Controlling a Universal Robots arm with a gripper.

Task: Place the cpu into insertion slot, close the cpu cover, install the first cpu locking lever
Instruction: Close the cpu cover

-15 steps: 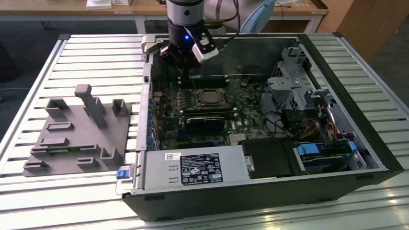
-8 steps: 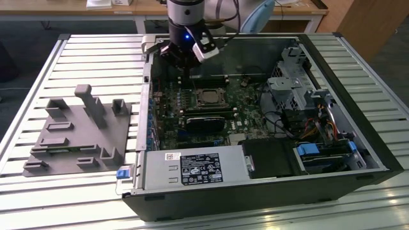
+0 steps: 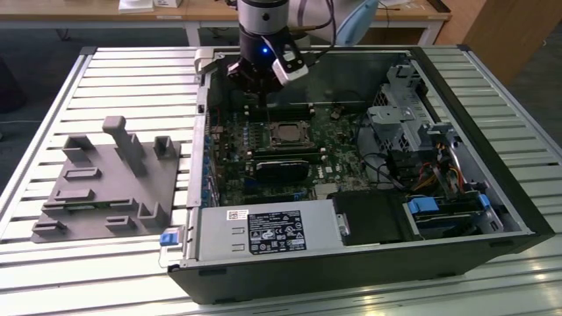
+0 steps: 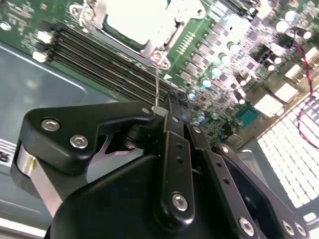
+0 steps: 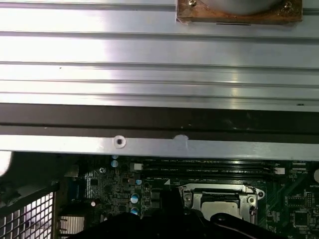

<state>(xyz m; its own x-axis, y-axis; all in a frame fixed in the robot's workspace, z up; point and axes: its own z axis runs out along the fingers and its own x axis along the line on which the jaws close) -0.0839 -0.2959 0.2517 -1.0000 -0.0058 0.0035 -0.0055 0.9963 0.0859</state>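
The cpu (image 3: 285,135) lies flat in the insertion slot on the green motherboard, its silver top showing through the cut-out. The cpu cover (image 4: 149,47) is folded down over it as a metal frame. In the second wrist view a thin wire locking lever (image 4: 156,84) stands up from the corner of the cover and ends between my black fingertips. My gripper (image 4: 160,108) is shut on that lever tip. In the exterior view the gripper (image 3: 253,92) hangs inside the open case, just beyond the socket. The first wrist view shows the cpu (image 5: 219,199) framed by the cover (image 5: 192,191).
Long black memory slots (image 4: 99,59) run beside the socket. The case wall (image 5: 149,124) rises close behind the gripper. A drive cage (image 3: 404,125) and cables sit on the exterior view's right, a power supply (image 3: 263,230) at the front, and a grey fixture block (image 3: 105,178) on the left.
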